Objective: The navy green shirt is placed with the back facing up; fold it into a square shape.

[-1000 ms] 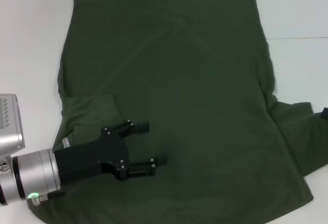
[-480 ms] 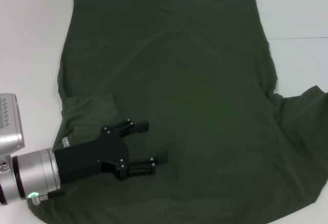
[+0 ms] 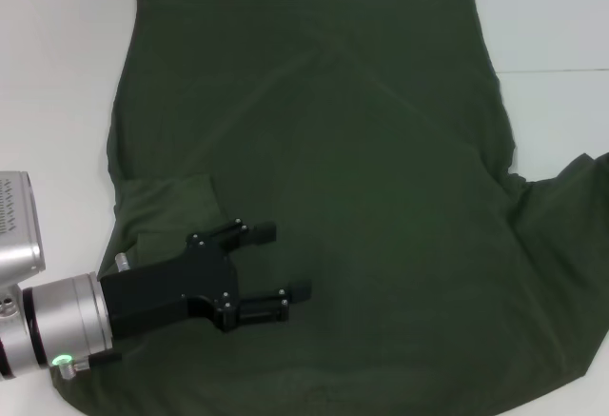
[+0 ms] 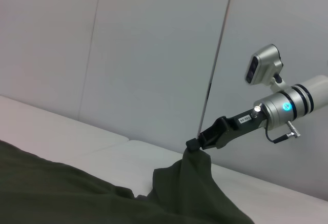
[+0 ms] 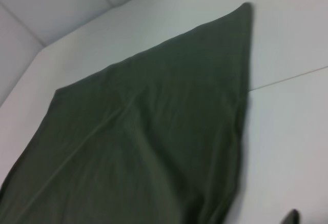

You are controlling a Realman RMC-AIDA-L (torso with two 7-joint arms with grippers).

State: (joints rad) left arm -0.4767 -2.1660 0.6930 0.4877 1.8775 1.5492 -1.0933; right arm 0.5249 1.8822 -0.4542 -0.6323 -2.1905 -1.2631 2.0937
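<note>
Left end effector low left in the head view, over the near-left part of the navy green shirt, black fingers spread wide, nothing between them. Same spot as half a second ago. Silver cylindrical wrist with a green light behind the black body.

Shirt lies spread on the white counter, plain side up, dark olive, matte soft knit. Far hem straight; faint diagonal creases run across the middle. Left sleeve is folded in onto the body, making a squarish flap just beyond the left end effector. Left side unchanged from the earlier frames.

Right side: the sleeve corner is raised off the counter at the right frame edge, about the same as half a second ago; a second ago it lay lower and flatter, with a dark bit of end effector at the edge.

Left wrist view shows the right end effector far off, black fingers pinched onto the shirt sleeve tip, cloth hanging from it in a peaked tent. Right wrist view shows the shirt, smooth with one long crease, and the counter.
</note>
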